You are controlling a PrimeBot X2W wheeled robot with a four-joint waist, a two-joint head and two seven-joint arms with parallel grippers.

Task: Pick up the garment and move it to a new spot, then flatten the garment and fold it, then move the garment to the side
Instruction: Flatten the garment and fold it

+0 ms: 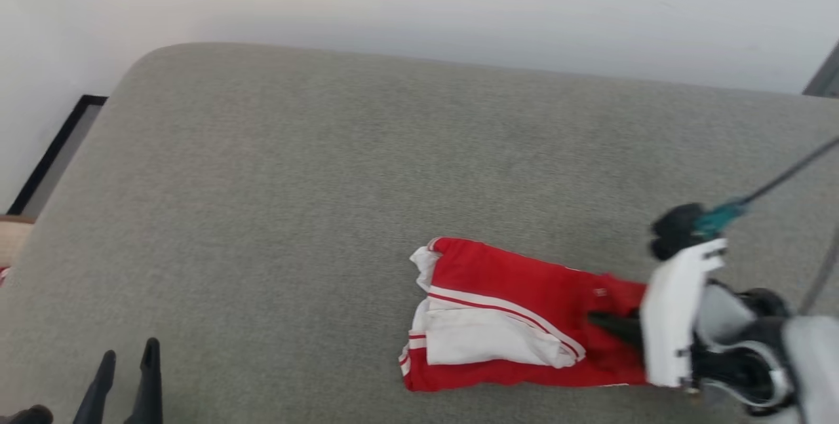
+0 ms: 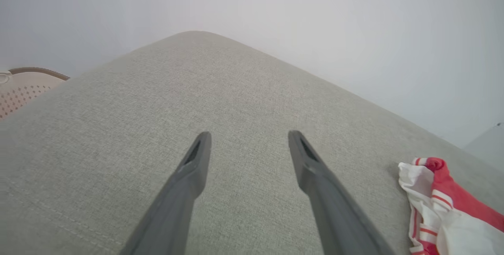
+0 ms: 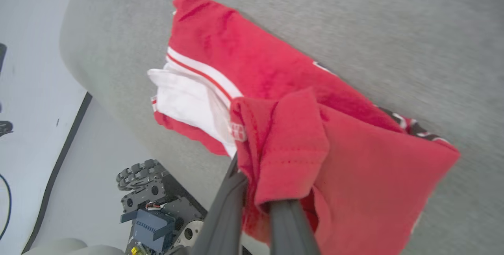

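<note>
Clamped in shut right jaws: bunched red edge of garment [image 3: 275, 81], folded, near right on cushion [image 1: 328, 149], with left jaws open, empty, near left. Soft, light, floppy; probably best held at hem corners.

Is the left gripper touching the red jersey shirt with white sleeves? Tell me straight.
No: the left gripper hangs open over the bare grey fabric cushion, apart from the red jersey shirt.

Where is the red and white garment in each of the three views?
Head view: the garment lower centre-right, on the grey cushion.
Left wrist view: garment, lower right corner.
Right wrist view: centre, edge pinched by fingers of the right gripper.
Shared landmark: the grey cushion.
</note>
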